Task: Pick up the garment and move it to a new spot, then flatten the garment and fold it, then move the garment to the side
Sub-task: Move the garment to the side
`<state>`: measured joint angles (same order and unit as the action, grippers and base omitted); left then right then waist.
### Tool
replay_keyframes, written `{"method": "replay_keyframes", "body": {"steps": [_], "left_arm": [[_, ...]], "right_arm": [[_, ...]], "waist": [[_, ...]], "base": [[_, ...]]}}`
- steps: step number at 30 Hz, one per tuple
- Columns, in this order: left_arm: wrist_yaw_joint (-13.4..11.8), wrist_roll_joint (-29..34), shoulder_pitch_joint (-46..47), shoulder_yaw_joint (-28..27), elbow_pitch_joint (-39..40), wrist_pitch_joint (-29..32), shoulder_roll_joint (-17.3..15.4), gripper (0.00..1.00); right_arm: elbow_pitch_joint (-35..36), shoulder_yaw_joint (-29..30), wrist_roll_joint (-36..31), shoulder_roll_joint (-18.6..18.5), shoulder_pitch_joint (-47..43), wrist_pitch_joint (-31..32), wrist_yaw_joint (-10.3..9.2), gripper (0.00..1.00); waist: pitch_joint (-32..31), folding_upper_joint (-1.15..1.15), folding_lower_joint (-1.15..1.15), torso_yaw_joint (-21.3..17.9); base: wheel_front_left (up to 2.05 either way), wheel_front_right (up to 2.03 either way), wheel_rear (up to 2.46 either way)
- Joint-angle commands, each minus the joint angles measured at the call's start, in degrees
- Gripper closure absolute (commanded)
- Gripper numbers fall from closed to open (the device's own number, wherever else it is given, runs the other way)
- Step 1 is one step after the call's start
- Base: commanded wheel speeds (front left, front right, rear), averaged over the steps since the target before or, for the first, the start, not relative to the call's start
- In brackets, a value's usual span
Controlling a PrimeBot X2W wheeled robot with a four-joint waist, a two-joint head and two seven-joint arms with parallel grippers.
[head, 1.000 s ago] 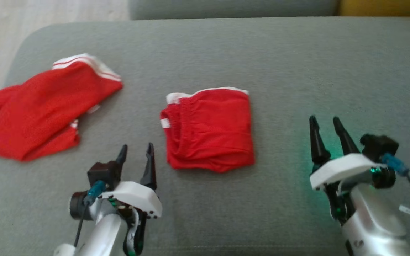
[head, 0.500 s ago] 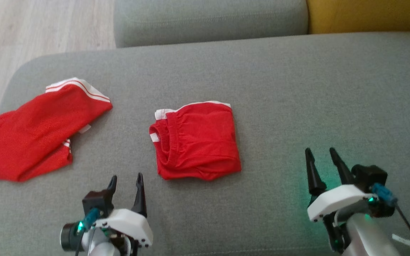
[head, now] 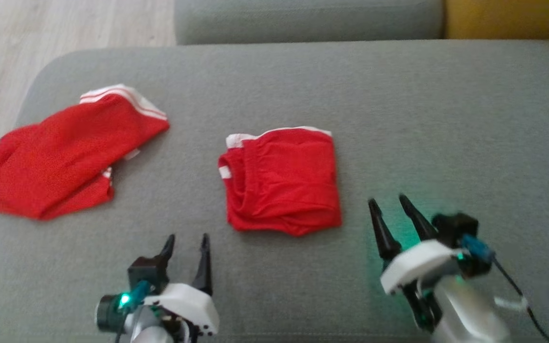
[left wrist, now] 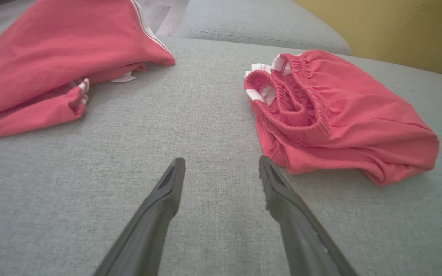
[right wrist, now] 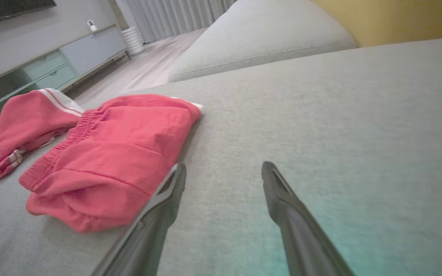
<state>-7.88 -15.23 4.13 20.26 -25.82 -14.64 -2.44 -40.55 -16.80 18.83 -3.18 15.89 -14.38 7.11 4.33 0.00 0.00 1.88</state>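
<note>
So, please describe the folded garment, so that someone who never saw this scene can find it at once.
On the grey sofa lie two red garments, apart. The folded garment is the neat square near the middle of the seat. Unlike the larger, loose garment to its left, it shows a gathered elastic waistband.

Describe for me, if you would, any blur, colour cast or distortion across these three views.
Head view: slightly soft throughout, with a green glow on the sofa seat around the right arm's jaws. Left wrist view: crisp, wide-angle stretch, the folded shorts washed to pinkish red. Right wrist view: teal tint on the seat lower right, background cabinet soft.
</note>
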Motion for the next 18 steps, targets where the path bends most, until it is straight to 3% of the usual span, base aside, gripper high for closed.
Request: {"method": "replay_keyframes", "body": {"steps": [1, 7, 12, 13, 14, 15, 18], "left_arm": [[0.2, -0.2, 3.5, -0.5, 2.0, -0.4, -0.4, 0.00], [0.2, -1.0, 6.2, 3.5, 2.1, -0.4, -0.4, 0.00], [-0.1, -1.6, 6.9, 4.7, 2.6, -0.4, -0.4, 0.00], [-0.2, -1.6, 7.0, 4.8, 2.6, -0.4, -0.4, 0.00], [-0.3, -1.7, 7.0, 4.8, 2.7, -0.4, -0.4, 0.00], [-0.4, -1.7, 6.9, 4.7, 2.8, -0.4, -0.4, 0.00], [-0.5, -1.6, 6.7, 4.1, 2.7, -0.4, -0.4, 0.00]], "right_arm": [[0.5, -2.3, 0.0, 0.3, 5.5, -0.6, 0.37, 0.00], [-7.5, -2.7, -0.3, 0.3, 12.2, -0.6, 0.37, 0.00], [-15.2, -2.4, 1.1, 0.3, 15.5, 1.1, 0.37, 0.00], [-16.6, -2.8, 1.9, 0.3, 16.0, 2.0, 0.37, 0.25], [-17.6, -3.4, 2.7, 0.3, 16.4, 2.4, 0.37, 0.69], [-18.3, -4.2, 3.0, 0.3, 16.7, 2.5, 0.37, 1.00], [-18.8, -6.1, 4.9, 0.3, 17.3, 1.6, 0.37, 1.00]], "waist": [[2.3, 0.00, 0.00, 3.1], [5.0, 0.00, 0.00, 9.1], [6.1, 0.00, 0.00, 11.7], [6.3, 0.00, 0.00, 11.9], [6.4, 0.00, 0.00, 12.0], [6.5, 0.00, 0.00, 11.9], [6.5, 0.00, 0.00, 10.0]], "base": [[0.00, 0.00, 0.00], [0.00, 0.00, 0.00], [0.00, 0.00, 0.00], [0.00, 0.00, 0.00], [0.00, 0.00, 0.00], [0.00, 0.00, 0.00], [0.00, 0.00, 0.00]]}}
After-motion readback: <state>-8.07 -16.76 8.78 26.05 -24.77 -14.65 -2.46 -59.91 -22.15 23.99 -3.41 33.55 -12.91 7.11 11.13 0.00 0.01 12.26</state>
